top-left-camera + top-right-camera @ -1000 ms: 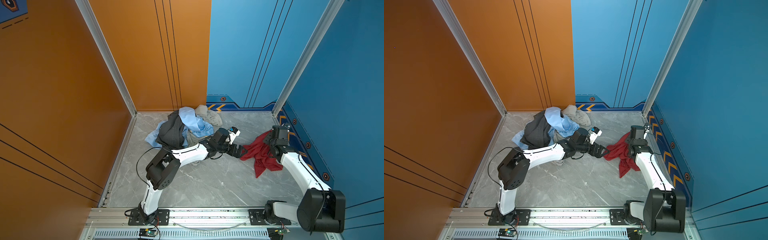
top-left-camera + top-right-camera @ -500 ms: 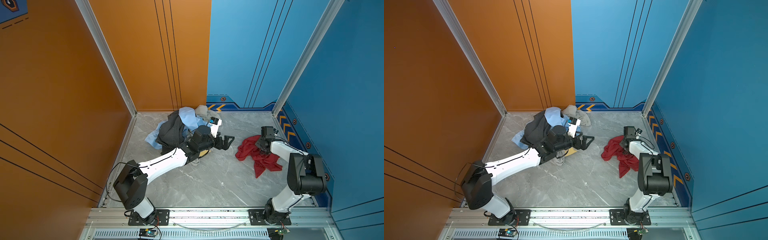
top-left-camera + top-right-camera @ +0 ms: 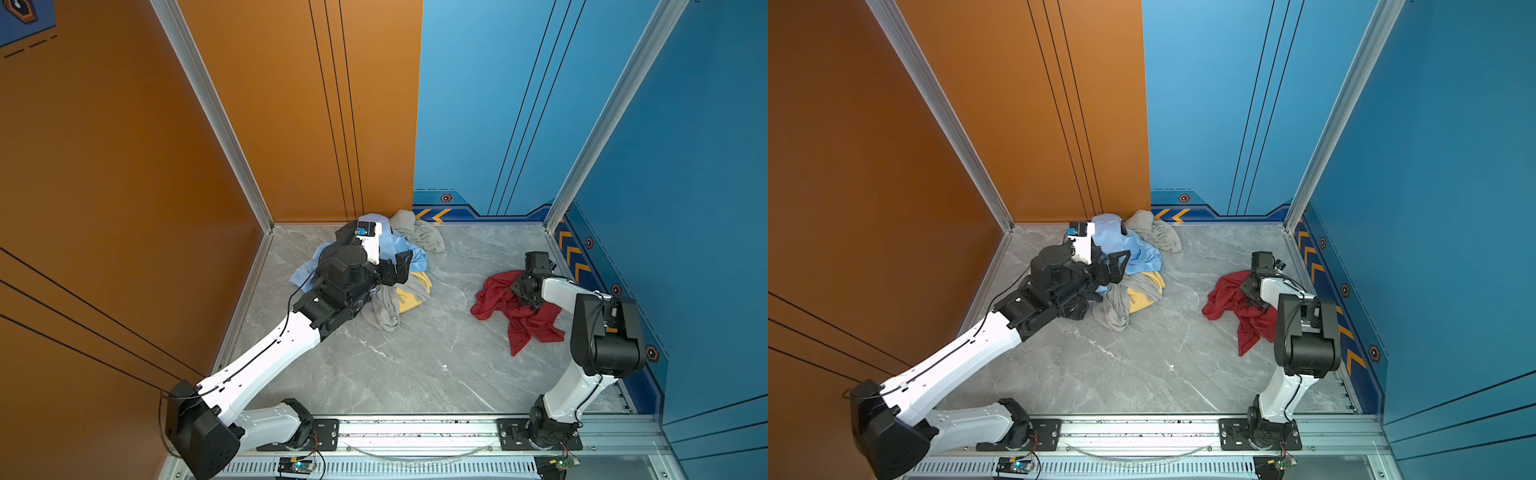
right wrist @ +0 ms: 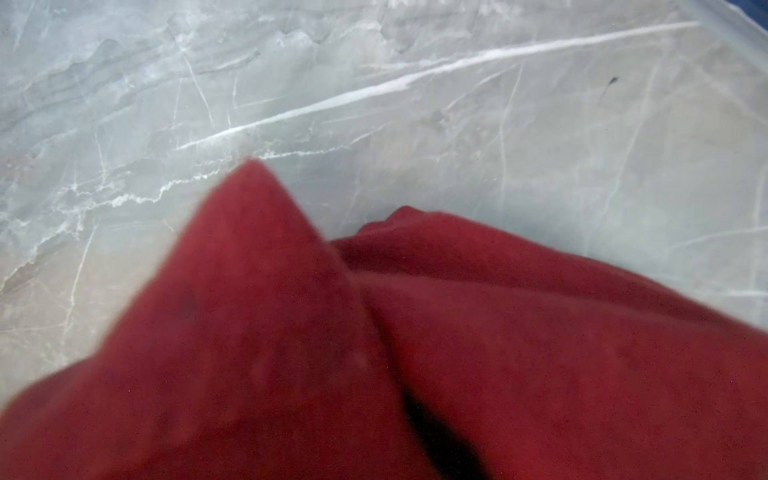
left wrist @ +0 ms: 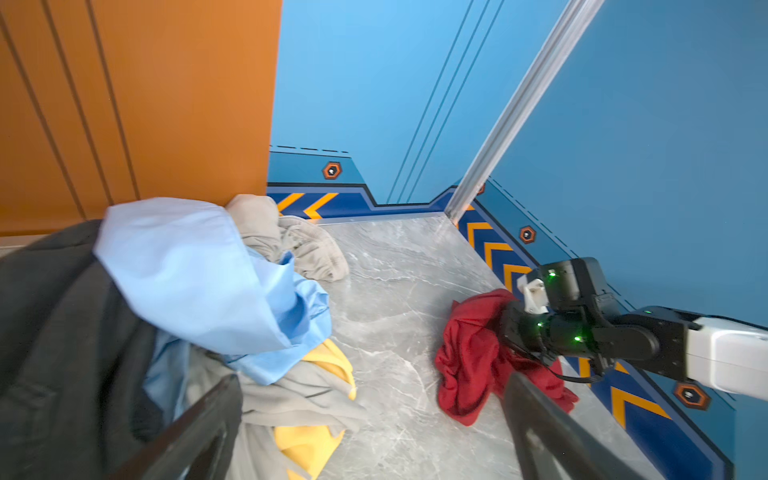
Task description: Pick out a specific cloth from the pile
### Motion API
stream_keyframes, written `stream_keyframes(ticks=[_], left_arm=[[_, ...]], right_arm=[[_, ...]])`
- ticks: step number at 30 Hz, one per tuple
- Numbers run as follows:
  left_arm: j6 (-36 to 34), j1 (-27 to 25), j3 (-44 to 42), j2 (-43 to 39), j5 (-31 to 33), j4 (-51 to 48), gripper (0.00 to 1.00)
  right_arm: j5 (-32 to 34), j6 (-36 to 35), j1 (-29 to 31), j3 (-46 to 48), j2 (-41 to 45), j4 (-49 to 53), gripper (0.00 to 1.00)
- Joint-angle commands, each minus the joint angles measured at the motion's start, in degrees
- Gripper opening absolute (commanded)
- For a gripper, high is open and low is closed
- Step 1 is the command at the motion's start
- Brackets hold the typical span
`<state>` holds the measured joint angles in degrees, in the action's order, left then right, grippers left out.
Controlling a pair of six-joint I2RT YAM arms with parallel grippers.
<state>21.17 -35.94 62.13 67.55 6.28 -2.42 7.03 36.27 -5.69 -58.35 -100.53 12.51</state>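
The dark red cloth [image 3: 498,301] [image 3: 1227,299] lies crumpled on the grey marble floor at the right, apart from the pile [image 3: 386,309] [image 3: 1117,309] of dark grey, light blue, beige-grey and yellow garments at the back left. My right gripper [image 3: 524,291] [image 3: 1252,291] [image 5: 509,328] presses into the cloth's upper part. Red folds [image 4: 291,332] fill the lower half of the right wrist view and hide its jaws. My left gripper [image 3: 400,266] [image 3: 1120,266] [image 5: 374,415] hangs wide open over the pile's right side, holding nothing, with the light blue shirt [image 5: 187,282] beside it.
An orange wall [image 3: 124,187] bounds the floor on the left and behind the pile. A blue wall with chevron skirting [image 3: 573,257] runs close behind the right arm. A metal rail [image 3: 415,428] carrying both arm bases crosses the front. Bare marble floor [image 3: 436,353] separates pile and cloth.
My left gripper has pulled back from the red cloth's edge to above the pile. The right arm has lowered, and the cloth has sunk onto the floor.
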Motion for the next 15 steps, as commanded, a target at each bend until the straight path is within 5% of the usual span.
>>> stream_keyframes(ticks=[1, 8, 15], left_arm=[[-3.6, 2.8, -1.5, -4.2, 3.6, -5.4, 0.98], [-8.4, 11.4, -6.0, -12.6, 5.1, -7.9, 0.98], [-9.9, 25.8, -13.4, -14.7, 5.8, -5.0, 0.98]], right_arm=[[0.5, -0.3, -0.2, -0.9, 6.0, 2.7, 0.49], [3.1, -2.2, 0.3, 0.4, 18.6, 3.6, 0.87], [2.5, -10.3, 1.6, 3.1, 28.1, -0.1, 0.99]])
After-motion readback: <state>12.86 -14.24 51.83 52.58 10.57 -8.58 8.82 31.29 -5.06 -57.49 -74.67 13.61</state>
